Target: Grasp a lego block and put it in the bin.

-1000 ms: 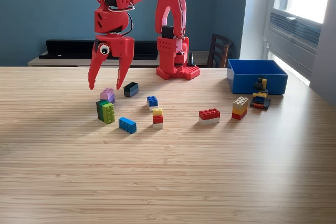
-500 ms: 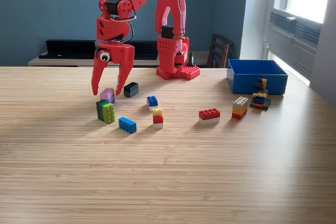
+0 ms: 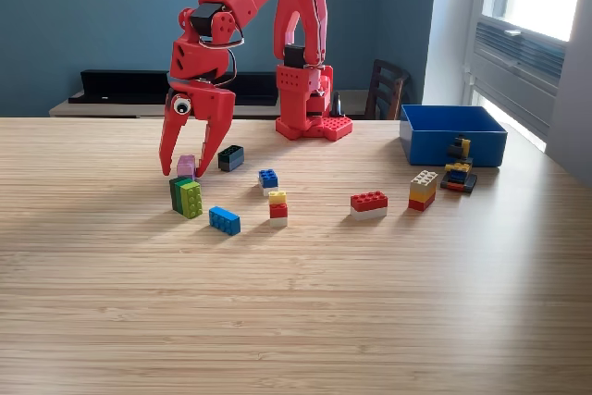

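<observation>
The purple lego block sits on the wooden table directly between the two red fingers of the claw, whose jaws stand apart on either side of it with tips down near the tabletop; whether either finger touches the block cannot be told. Just below the claw, toward the camera, stands a green block pair, dark green and lime side by side. To the exterior view's right of the claw, close by, lies a dark block, and a little farther that way a small blue block. Nearer the camera and to the right of the claw lie a flat blue block and a yellow-red-white stack. Farther right sit a red-and-white block and a cream-yellow-red stack. The bin, a shallow blue box, rests well apart from the claw at the exterior view's right, with a dark mixed-colour lego cluster touching or just before its front wall. The red arm's base stands behind and to the right of the claw.
</observation>
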Motion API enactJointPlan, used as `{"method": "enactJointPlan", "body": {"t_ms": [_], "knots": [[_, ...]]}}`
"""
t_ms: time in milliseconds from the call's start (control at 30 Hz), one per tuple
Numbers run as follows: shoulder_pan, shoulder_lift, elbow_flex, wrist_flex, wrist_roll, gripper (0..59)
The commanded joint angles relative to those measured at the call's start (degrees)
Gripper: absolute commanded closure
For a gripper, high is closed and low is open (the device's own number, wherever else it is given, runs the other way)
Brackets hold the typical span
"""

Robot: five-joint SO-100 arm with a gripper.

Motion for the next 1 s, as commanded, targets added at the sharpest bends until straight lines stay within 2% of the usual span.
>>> {"method": "enactJointPlan", "body": {"t_ms": [33,133,400,533,733,1000], "knots": [[0.3,5.1,-0.1,-1.8,0.2,48.2],[0.2,5.1,0.2,-2.5,0.4,57.5],[0.0,5.1,-1.3,-0.9,0.3,58.6],[-0.1,5.1,-7.3,6.2,-1.7,58.6],[-4.4,5.1,-18.3,19.1,-8.6,58.6],[-19.5,5.1,-35.0,38.4,-19.0,58.6]]}}
